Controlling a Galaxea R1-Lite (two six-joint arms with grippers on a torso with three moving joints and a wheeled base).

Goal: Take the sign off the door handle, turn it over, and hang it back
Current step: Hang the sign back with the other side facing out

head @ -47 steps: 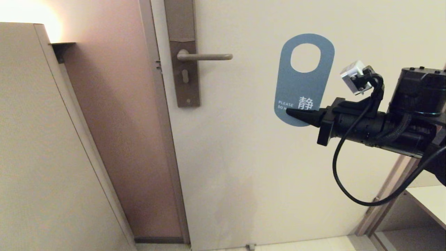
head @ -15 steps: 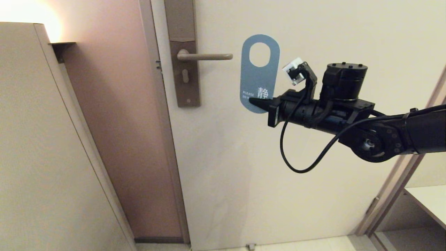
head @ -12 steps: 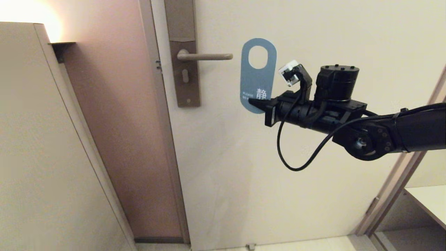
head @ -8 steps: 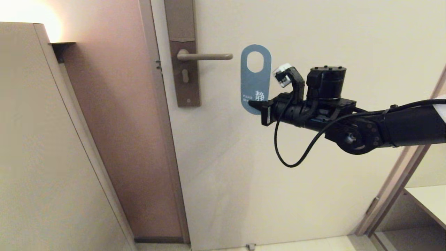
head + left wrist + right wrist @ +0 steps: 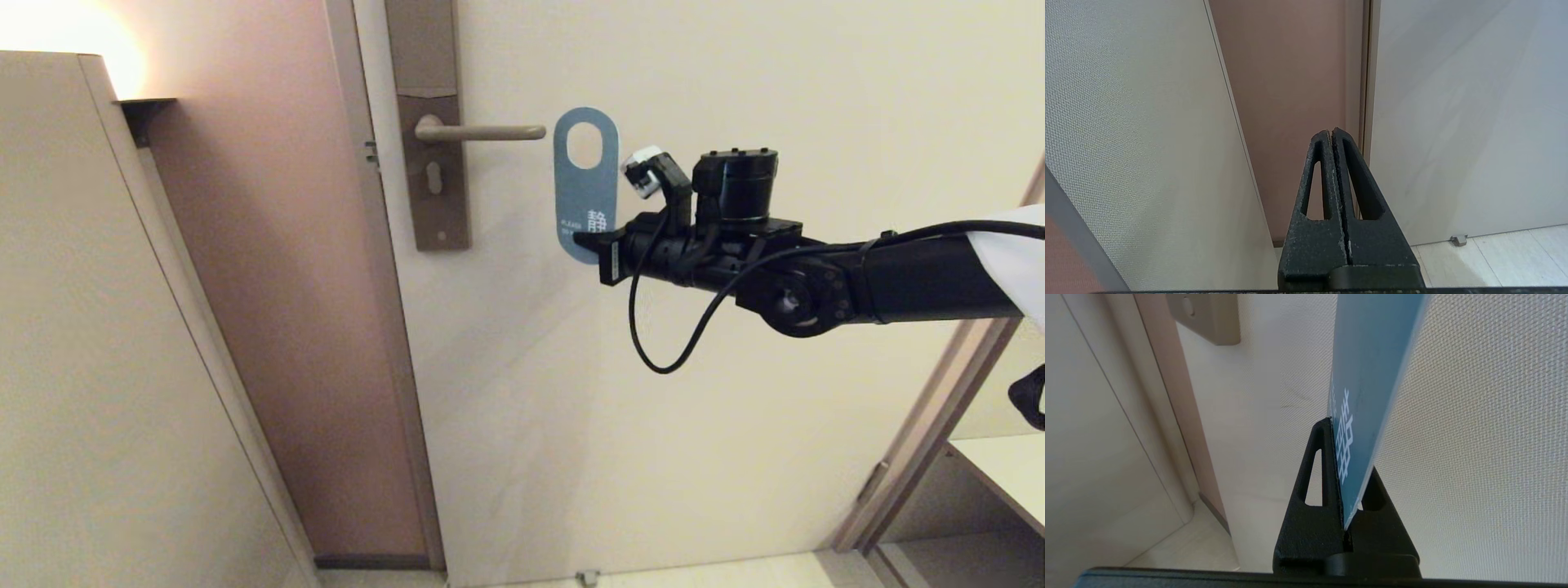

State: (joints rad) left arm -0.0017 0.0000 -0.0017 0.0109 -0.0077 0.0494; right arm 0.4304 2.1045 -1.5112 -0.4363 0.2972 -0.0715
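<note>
The sign (image 5: 584,192) shows its blue face with white lettering and stands upright, its oval hole at the top, level with the door handle (image 5: 482,131) and just right of the lever's free end. My right gripper (image 5: 586,242) is shut on the sign's bottom end, reaching in from the right close to the door. In the right wrist view the sign (image 5: 1367,375) rises edge-on from between the shut fingers of that gripper (image 5: 1337,428). The handle sits on a brown backplate (image 5: 433,163) with a keyhole. My left gripper (image 5: 1331,132) is shut and empty, out of the head view.
The pale door (image 5: 735,408) fills the right of the view, its frame (image 5: 384,367) beside a brown recessed wall. A beige partition (image 5: 98,367) stands at the left. A second door frame (image 5: 922,441) and a shelf (image 5: 1004,465) are at the lower right.
My right arm has carried the sign left and toward the door, from well right of the handle to just beside the lever's tip. The sign has shifted a little left over the last second.
</note>
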